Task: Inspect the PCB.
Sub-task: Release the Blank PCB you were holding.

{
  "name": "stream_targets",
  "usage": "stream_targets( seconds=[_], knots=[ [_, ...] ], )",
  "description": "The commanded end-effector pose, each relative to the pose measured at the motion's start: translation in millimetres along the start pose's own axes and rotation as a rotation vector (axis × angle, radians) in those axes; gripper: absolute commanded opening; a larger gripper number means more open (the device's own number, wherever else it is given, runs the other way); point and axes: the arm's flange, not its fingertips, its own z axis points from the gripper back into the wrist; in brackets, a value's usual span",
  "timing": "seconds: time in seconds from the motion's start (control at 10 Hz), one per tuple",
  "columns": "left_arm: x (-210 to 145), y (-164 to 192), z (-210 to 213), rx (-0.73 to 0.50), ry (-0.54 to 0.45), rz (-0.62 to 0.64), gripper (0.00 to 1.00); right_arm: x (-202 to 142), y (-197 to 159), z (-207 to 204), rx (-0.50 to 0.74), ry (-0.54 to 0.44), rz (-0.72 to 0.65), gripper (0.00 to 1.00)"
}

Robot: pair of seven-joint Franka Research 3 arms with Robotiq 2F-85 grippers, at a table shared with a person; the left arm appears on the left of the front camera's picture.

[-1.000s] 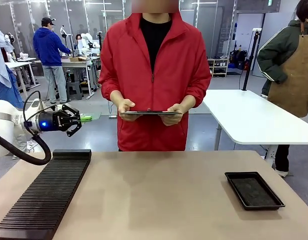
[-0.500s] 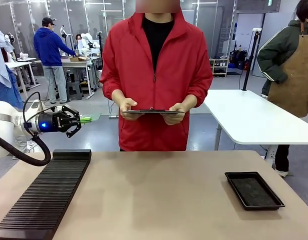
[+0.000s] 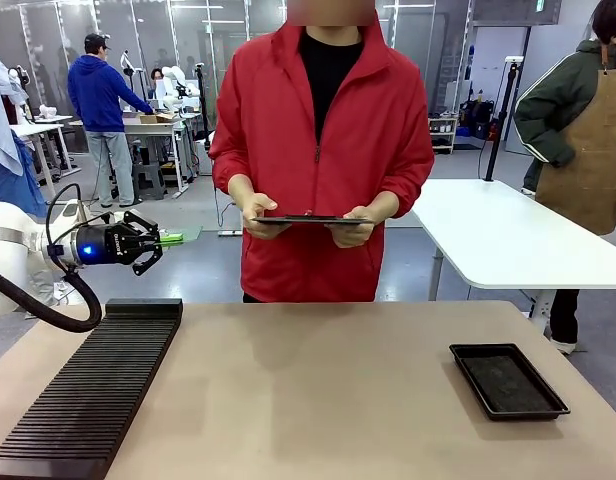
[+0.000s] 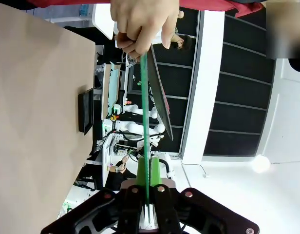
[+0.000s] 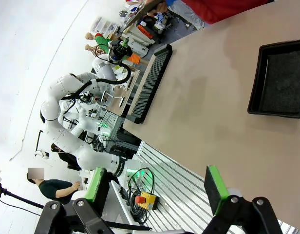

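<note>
The brown table (image 3: 318, 400) stretches between the robot and a person (image 3: 323, 130) in a red jacket who stands at its far edge. A long black slotted rack (image 3: 88, 390) lies along the table's left side, and a shallow black tray (image 3: 508, 380) sits well apart on the right, with nothing in it. The person holds a grey clipboard (image 3: 313, 220) flat in both hands at waist height. The left gripper (image 3: 158, 240) hangs in the air beyond the rack's far end, above table level, its jaws clamped on one end of the PCB (image 3: 173, 237). In the left wrist view the green pads (image 4: 141, 178) press the thin board from both sides. The right gripper (image 5: 157, 187) is spread wide over the near right part of the table and has nothing between its pads. What the coming move appears to turn on is the board's direction. It lies level, and its long axis runs straight out from the left fingers towards the person. Its free end points at the hand (image 3: 256, 212) on that side of the clipboard but stays clearly apart from it. That hand is the nearer one for any handover, and the left arm already has the board.
</note>
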Motion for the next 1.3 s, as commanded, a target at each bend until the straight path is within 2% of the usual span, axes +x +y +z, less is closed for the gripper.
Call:
stream_targets(
  seconds=[0.0, 1.2],
  knots=[
    [-0.5, -1.0, -1.2, 0.0, 0.002, 0.01, 0.03, 1.3, 1.3, 0.9, 0.011, -0.01, 0.012, 1.0],
    [-0.5, -1.0, -1.2, 0.0, 0.002, 0.01, 0.03, 1.3, 1.3, 0.9, 0.011, -0.01, 0.012, 1.0]
  ],
)
